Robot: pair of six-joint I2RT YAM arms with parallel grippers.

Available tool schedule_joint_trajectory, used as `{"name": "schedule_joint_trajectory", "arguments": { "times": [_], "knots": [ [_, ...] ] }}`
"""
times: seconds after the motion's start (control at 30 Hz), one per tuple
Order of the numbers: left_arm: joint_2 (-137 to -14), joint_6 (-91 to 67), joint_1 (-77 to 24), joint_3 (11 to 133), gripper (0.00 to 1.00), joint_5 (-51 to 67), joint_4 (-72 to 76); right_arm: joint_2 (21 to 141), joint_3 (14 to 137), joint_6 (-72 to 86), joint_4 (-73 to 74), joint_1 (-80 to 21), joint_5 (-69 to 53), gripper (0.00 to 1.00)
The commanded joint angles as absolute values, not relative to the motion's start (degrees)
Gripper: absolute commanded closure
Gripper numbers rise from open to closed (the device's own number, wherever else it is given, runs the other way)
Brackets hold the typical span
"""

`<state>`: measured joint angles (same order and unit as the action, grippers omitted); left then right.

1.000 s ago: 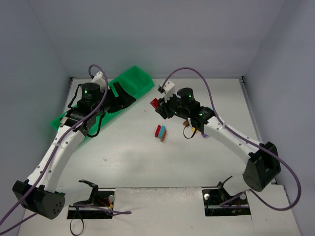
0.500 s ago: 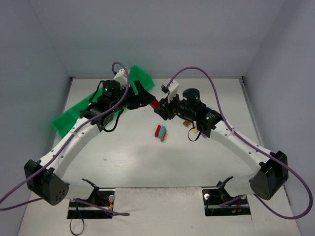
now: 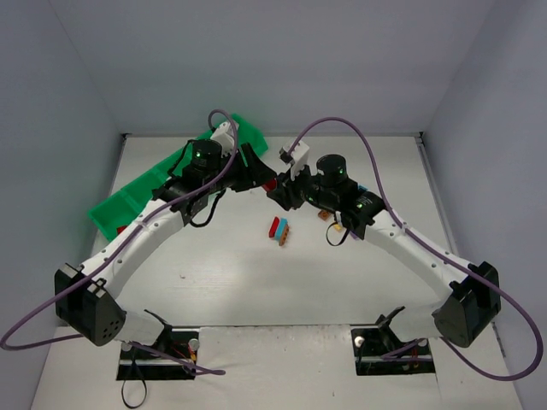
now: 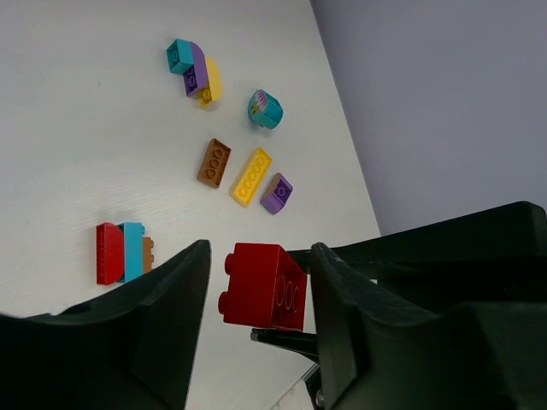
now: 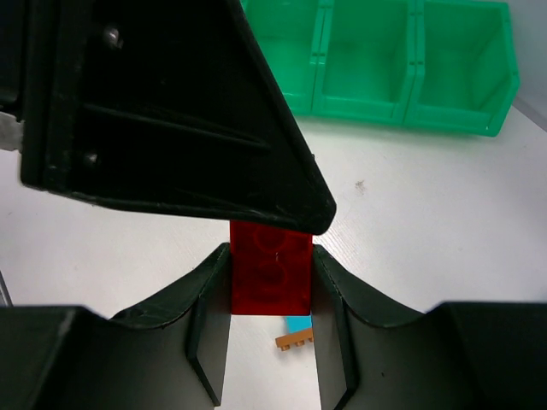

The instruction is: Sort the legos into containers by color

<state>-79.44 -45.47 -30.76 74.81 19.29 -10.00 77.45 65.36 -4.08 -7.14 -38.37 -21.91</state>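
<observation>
My right gripper is shut on a red lego and holds it above the table; in the right wrist view the lego sits clamped between both fingers. My left gripper is open, its jaws standing on either side of the same red lego with a gap showing on one side. A red, teal and brown stack lies mid-table. The green tray of containers lies at the far left; its compartments look empty in the right wrist view.
Loose legos lie to the right: a brown one, a yellow one, a purple one, a teal round piece and a teal-purple-yellow stack. Grey walls enclose the table on three sides.
My left arm has swung right, away from the green tray, and its open jaws now flank the red lego. My right gripper has stayed nearly still, holding the lego.
</observation>
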Motion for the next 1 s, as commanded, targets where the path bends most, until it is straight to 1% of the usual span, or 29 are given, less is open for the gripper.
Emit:
{"name": "schedule_joint_trajectory", "arguments": {
  "times": [0.0,0.03,0.07,0.1,0.13,0.2,0.23,0.33,0.4,0.43,0.5,0.53,0.7,0.73,0.77,0.8,0.83,0.9,0.97],
  "knots": [
    [-79.01,-45.97,-31.11,76.38,0.58,20.39,-5.98,76.11,66.44,-3.60,-12.39,-38.85,-23.11,0.97],
    [-79.27,-45.88,-31.11,76.29,0.61,20.56,-5.89,76.20,66.53,-3.69,-12.48,-38.85,-22.94,0.97],
    [-79.36,-45.70,-31.11,76.29,0.67,20.65,-5.89,76.29,66.62,-3.69,-12.48,-38.85,-22.94,0.97],
    [-79.45,-45.44,-31.11,76.29,0.75,20.83,-5.89,76.46,66.62,-3.69,-12.48,-38.85,-22.85,0.96],
    [-79.45,-45.00,-31.11,76.29,0.87,20.66,-6.24,76.73,66.71,-3.60,-12.48,-38.85,-22.50,0.87],
    [-79.19,-43.16,-31.03,76.20,0.95,18.91,-7.03,76.99,66.62,-3.34,-12.39,-38.85,-22.15,0.70],
    [-78.49,-42.28,-30.94,76.20,0.98,17.94,-8.34,77.08,66.45,-3.17,-12.39,-38.85,-21.71,0.55],
    [-76.74,-38.50,-29.19,74.98,0.99,14.26,-10.97,77.69,66.01,-1.94,-11.96,-38.41,-19.69,0.35],
    [-75.68,-37.53,-26.82,73.22,0.99,13.62,-12.30,78.05,65.83,-1.50,-10.99,-38.06,-18.29,0.29],
    [-74.19,-37.36,-23.50,72.34,0.99,13.45,-13.17,78.31,65.74,-0.80,-10.64,-37.88,-17.76,0.25],
    [-72.43,-36.48,-20.06,70.06,0.99,11.00,-14.76,78.05,65.39,-0.18,-10.02,-37.62,-16.36,0.24],
    [-70.59,-35.78,-16.65,69.44,0.99,9.68,-16.77,77.87,65.04,0.00,-9.93,-37.53,-15.56,0.24],
    [-66.27,-30.33,-7.66,67.50,0.99,-6.04,-23.99,76.82,63.02,3.51,-7.83,-36.83,-6.79,0.21],
    [-65.57,-30.06,-6.17,66.80,0.98,-8.76,-25.65,76.73,62.84,4.12,-7.13,-36.74,-3.03,0.21],
    [-65.57,-29.80,-3.63,66.62,0.99,-11.66,-26.36,76.64,62.67,5.44,-5.90,-36.39,-1.42,0.21],
    [-65.57,-29.79,-2.47,66.36,0.99,-17.00,-27.06,76.47,62.23,5.97,-5.28,-36.13,-0.19,0.21],
    [-65.91,-29.79,-1.59,65.40,0.98,-19.49,-27.24,76.38,61.97,6.67,-4.58,-35.25,3.04,0.21],
    [-66.62,-29.71,0.35,64.25,0.98,-24.75,-25.93,75.94,61.44,9.04,-2.82,-34.11,4.83,0.22],
    [-69.07,-30.58,3.59,63.72,0.96,-27.41,-26.01,75.59,60.74,12.28,-0.80,-31.65,6.06,0.22]
  ]
}}
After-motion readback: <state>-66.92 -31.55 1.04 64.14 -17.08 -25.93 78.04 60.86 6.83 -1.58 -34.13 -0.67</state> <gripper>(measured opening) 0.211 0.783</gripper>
